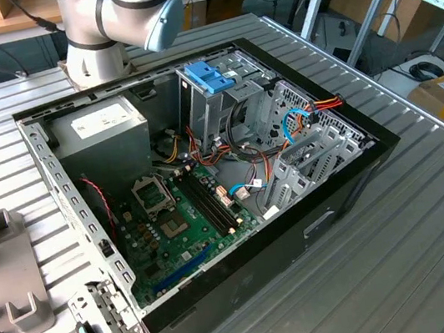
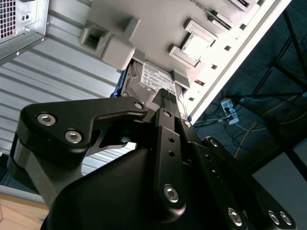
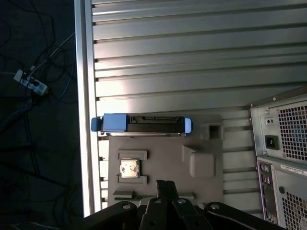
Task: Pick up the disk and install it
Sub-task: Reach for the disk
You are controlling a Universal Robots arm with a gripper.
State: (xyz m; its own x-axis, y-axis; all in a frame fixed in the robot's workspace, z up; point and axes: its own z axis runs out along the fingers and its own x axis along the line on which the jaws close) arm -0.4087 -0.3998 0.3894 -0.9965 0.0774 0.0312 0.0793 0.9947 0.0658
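Exterior view first: got an open PC case (image 1: 316, 227) lying on its side on a slatted metal table (image 1: 438, 250), with a green motherboard (image 1: 178, 233), a grey power supply box (image 1: 102, 130) and a blue latch (image 1: 208, 76) on a silver cage inside. Can also spot the arm's base (image 1: 98, 25) behind the case. And a grey fixture plate (image 1: 19, 274) off at the exterior view's left, near the case but not touching it.

Over to the first wrist view: looking down onto that plate. Found the disk (image 3: 144, 125) there, standing on edge in a slot along one side of the plate, with blue frame at both ends, right beside the table's edge rail (image 3: 82, 120). Not in the case, so not installed yet. Also a small square processor chip (image 3: 129, 168) seated in a pocket of the plate, between the disk and the gripper (image 3: 166, 186) in the picture. Fingertips pressed together by the look of it, with nothing pinched between them. Hanging over the plate. Bonus: a power strip (image 3: 31, 81) down on the floor past the rail.

Second wrist view: same deal from a lower angle. Can make out the disk's metal face and white label, upright beside a grey block of the plate. Black finger (image 2: 169, 98) pointing right at it and overlapping it in the picture. Can't tell whether actually touching. Back panel of the case off to one side, well apart from the disk.
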